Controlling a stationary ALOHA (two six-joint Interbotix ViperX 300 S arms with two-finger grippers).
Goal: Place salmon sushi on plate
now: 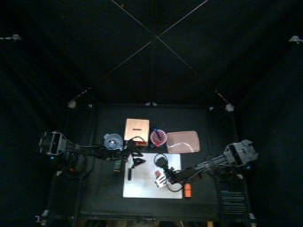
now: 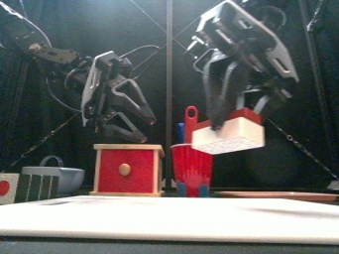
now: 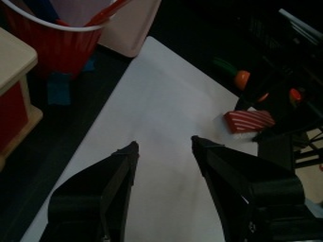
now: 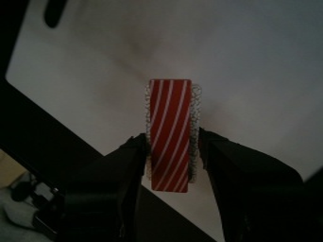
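Right hand [image 4: 173, 156] clamps the salmon sushi [image 4: 173, 132] above the white mat [image 4: 252, 57]; left hand [image 3: 164, 161] parted.

Red cup [image 3: 57, 38] cropped at edge

Sushi piece [image 2: 228, 134] held in right gripper [image 2: 233, 111] above the worktop [image 2: 172, 220], cup [image 2: 193, 166] behind it, wooden box [image 2: 129, 169] left of the cup, left gripper [image 2: 122, 121] over the white mat.

The right gripper [image 1: 172, 180] hangs over a white mat [image 1: 151, 168]. Beyond it lie a plate [image 1: 182, 140] and a red cup [image 1: 159, 136]. The left gripper [image 1: 133, 162] sits just beside it.
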